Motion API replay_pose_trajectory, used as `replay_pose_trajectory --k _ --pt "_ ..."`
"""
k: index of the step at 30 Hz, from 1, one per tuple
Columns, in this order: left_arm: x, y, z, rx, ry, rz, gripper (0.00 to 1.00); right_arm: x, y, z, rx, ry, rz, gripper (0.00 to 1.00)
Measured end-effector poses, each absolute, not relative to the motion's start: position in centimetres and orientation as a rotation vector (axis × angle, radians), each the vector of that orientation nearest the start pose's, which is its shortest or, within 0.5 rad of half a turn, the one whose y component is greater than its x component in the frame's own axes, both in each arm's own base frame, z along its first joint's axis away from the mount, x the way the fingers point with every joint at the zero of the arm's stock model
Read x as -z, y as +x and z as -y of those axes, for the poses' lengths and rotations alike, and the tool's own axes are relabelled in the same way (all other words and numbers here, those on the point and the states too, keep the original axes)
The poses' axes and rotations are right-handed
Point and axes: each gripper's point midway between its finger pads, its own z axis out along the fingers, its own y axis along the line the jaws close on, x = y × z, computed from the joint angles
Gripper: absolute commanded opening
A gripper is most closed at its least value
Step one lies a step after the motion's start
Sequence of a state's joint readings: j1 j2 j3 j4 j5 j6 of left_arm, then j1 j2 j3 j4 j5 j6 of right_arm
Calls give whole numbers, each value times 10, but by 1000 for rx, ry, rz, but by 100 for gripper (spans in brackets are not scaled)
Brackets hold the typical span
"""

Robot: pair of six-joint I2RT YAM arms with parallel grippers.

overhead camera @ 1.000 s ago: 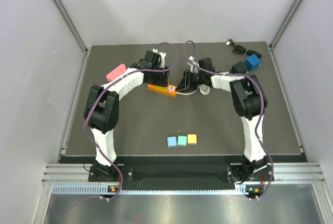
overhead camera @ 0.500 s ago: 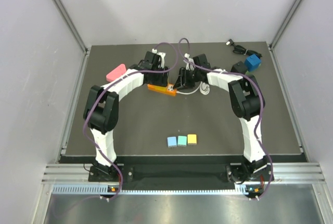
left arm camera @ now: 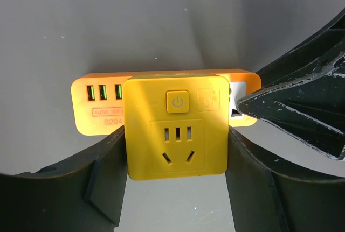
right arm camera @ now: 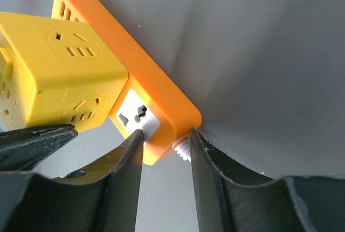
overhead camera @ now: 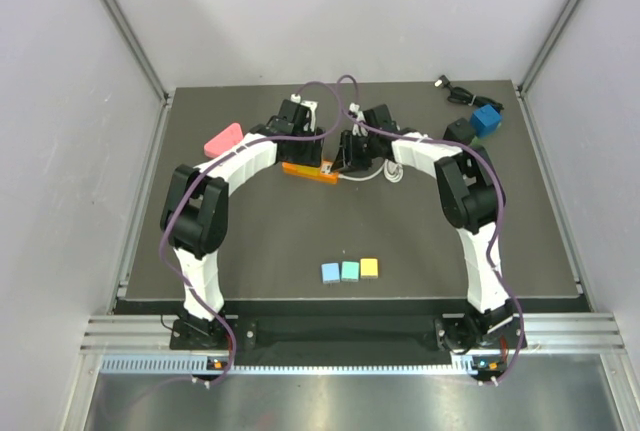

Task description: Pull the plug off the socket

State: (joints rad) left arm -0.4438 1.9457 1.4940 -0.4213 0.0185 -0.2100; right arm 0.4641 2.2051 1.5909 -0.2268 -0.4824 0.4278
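Toward the back of the dark worktop [overhead camera: 260, 241] lies an orange power strip [overhead camera: 308, 172], and both arms reach in over it from either side. The yellow plug cube [left arm camera: 177, 132] sits flush against the strip's broad face, not pulled out, with a power button and a three-pin outlet on the side facing the left wrist camera. The left pincer [left arm camera: 177, 156] is clenched on this cube, its dark fingers [left arm camera: 102, 183] pressed against two opposite sides. Green-lit USB ports show on the strip just left of the cube. The right pincer [right arm camera: 166, 156] grips the strip's end, one finger against the white outlet face [right arm camera: 135, 114] and the other touching the ribbed white cord stub [right arm camera: 183, 148] at the corner. From there a white cord [overhead camera: 380, 173] loops over the worktop beside the right arm. A pink block [overhead camera: 222, 138] lies left of the strip, well apart. Three small tiles, blue [overhead camera: 330, 272], green [overhead camera: 350, 271] and yellow [overhead camera: 369, 267], sit in a row near the front. In the far right corner are a blue box [overhead camera: 488, 118], a black adapter [overhead camera: 460, 129] touching it, and a black cable [overhead camera: 455, 91].
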Motion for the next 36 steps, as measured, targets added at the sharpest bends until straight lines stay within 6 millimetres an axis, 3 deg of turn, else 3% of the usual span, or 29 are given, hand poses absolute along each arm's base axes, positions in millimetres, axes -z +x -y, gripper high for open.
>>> replay_pose_trajectory --k 20,29,36 --pt "-90 433 219 391 206 -2445 0 -44 430 -327 -888 -236 -2543 34" --pt "-92 417 223 104 258 -2418 0 -44 427 -330 -906 -218 -2575 33" --pt "-90 411 219 208 150 -2461 0 -43 423 -331 -921 -213 -2593 33"
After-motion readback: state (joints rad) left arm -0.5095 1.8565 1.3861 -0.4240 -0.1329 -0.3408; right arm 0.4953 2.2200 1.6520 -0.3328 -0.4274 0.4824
